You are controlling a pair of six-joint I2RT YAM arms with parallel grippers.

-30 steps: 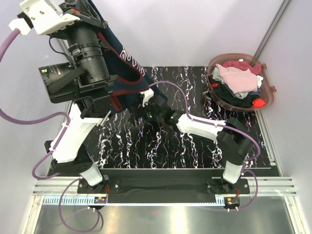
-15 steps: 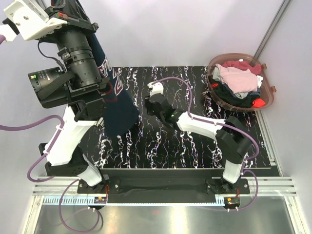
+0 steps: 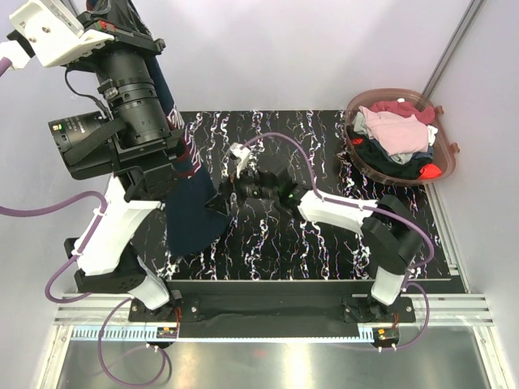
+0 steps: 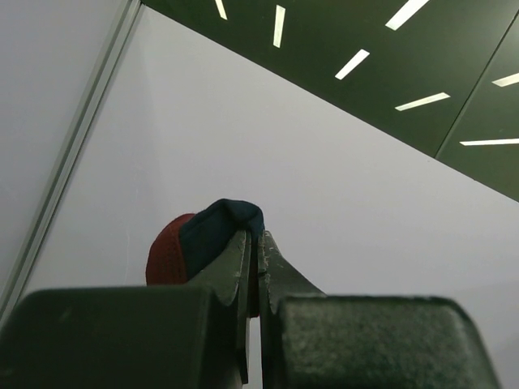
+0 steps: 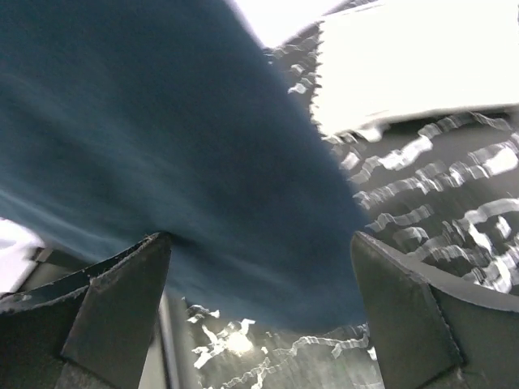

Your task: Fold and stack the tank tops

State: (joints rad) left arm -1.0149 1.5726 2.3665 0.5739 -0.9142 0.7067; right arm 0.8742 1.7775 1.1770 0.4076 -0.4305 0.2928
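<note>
Top external view shows the navy top (image 3: 190, 215) hanging straight down from my raised left arm, its lower end over the left part of the table (image 3: 324, 130). A second ago it was stretched sideways toward my right gripper (image 3: 237, 172). Half a second ago that gripper had pulled off to the right and the cloth had swung back to hang free. Now the right gripper is back at the cloth's right edge, fingers wide apart. Its wrist view shows navy cloth lying between them, not yet pinched. My left gripper (image 4: 255, 239) is clamped on a navy fold with red trim (image 4: 166, 255). I judge the first grab low on the cloth slipped or was let go, so this is a second try. Until it holds, I cannot spread the top and lay it flat for folding.
</note>
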